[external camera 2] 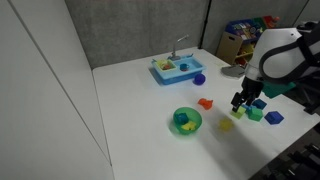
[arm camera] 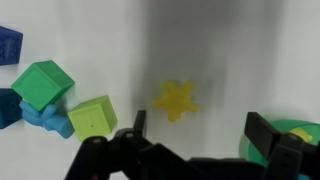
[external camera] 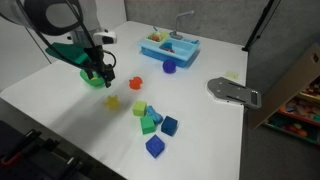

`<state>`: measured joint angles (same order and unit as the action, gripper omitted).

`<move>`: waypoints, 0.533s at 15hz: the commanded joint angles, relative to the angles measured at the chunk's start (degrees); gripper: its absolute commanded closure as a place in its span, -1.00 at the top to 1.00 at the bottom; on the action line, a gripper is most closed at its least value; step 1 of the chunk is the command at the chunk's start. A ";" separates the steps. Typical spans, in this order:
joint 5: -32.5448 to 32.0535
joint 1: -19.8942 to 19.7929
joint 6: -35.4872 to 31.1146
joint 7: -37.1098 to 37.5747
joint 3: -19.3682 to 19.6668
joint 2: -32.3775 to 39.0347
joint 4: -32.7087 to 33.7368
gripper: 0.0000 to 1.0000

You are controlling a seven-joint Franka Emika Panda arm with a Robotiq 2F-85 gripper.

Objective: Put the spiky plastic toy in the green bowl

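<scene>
The spiky plastic toy [arm camera: 177,100] is a small yellow star lying flat on the white table. It also shows in both exterior views [external camera: 113,101] [external camera 2: 225,125]. My gripper [arm camera: 198,130] is open and empty, its two black fingers hovering well above the table and the toy. It shows in both exterior views [external camera: 100,75] [external camera 2: 239,104]. The green bowl [external camera 2: 186,121] stands beside the toy and holds a small blue piece. In the wrist view only part of it shows at the right edge. In an exterior view the bowl [external camera: 92,82] is partly hidden behind my gripper.
A small orange-red toy [external camera 2: 205,103] lies near the bowl. A yellow-green cube [arm camera: 93,117], a green cube [arm camera: 42,85] and blue blocks lie in a cluster [external camera: 152,120]. A blue tray [external camera: 170,45] stands at the back. A grey flat object [external camera: 232,92] lies near the table's edge.
</scene>
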<state>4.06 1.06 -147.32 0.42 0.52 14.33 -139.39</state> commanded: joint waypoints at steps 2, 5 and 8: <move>-2.67 0.56 -3.09 2.42 0.80 7.64 4.21 1.00; -4.92 1.70 -5.58 3.51 1.57 12.05 6.01 1.00; -7.46 3.75 -8.28 5.50 3.01 15.98 7.57 1.00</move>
<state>-0.66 2.56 -153.99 2.80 1.74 26.54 -134.54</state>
